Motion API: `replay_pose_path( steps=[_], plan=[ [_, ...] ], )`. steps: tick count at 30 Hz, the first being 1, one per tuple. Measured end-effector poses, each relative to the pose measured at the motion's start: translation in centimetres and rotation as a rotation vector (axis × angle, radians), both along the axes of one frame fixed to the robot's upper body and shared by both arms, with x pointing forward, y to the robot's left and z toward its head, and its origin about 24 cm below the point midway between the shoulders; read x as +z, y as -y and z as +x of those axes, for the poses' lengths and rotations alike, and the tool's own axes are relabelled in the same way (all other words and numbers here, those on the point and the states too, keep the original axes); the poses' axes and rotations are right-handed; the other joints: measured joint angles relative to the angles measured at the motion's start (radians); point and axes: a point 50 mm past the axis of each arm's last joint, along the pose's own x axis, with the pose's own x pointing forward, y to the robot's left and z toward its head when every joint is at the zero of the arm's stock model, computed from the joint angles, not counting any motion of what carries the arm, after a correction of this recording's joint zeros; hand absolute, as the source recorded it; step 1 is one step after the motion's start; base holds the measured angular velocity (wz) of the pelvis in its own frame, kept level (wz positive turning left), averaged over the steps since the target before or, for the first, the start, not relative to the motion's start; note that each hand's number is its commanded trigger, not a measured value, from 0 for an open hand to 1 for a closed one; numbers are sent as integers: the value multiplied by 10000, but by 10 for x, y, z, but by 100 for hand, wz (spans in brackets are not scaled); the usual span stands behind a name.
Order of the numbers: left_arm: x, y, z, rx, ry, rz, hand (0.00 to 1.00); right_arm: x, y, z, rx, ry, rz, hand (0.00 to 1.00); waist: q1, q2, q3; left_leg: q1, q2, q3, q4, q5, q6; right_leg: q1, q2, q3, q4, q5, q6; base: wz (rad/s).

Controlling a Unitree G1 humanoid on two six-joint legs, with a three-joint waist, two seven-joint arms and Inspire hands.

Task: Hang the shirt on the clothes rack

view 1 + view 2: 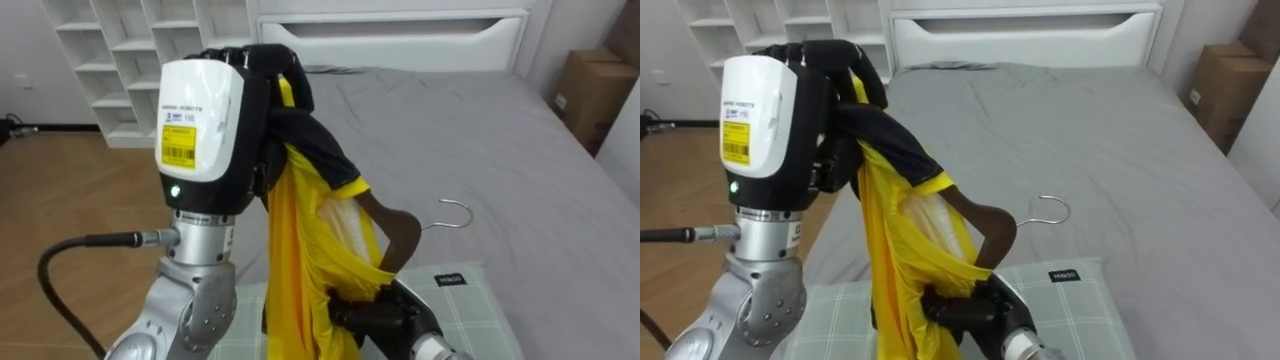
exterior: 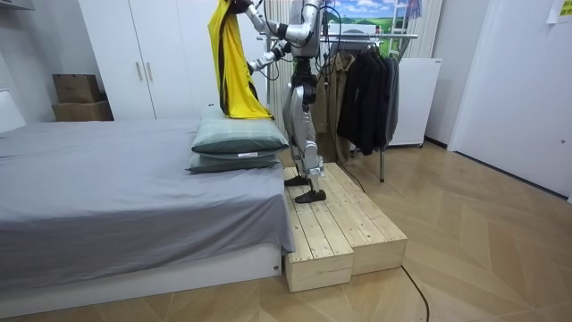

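Left eye view, left hand fingers clutching yellow shirt hung vertically, right hand gripping hanger, hook pointing right.

Bright, even indoor light throughout. The left hand, upper left of the frame, catches a mild sheen on its white back; soft shadows crease the grey bed.
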Motion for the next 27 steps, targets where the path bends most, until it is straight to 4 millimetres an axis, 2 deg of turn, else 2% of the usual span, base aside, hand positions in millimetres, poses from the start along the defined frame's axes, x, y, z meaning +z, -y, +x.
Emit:
replay_pose_path(
  steps=[9, 17, 27],
  plan=[
    [-4, -6, 2, 138, -174, 331, 0, 0, 13, 1, 105, 175, -1093, 100, -77, -27, -17, 45, 13, 76, 10, 1, -2, 9, 2, 25, -47, 0, 0, -1],
    [-6, -7, 3, 64, -373, 43, 0, -2, 14, -1, 117, 148, -1275, 100, -77, -190, -29, 61, 15, 101, 11, 1, -1, 11, 18, 137, -35, 1, -1, 0],
    [-13, -8, 5, -112, -613, 53, 0, 0, 21, 2, -337, 223, -1612, 100, -84, -192, -31, 127, 18, 125, 22, 1, -1, 68, 46, 215, -33, 2, -2, 0]
  ],
)
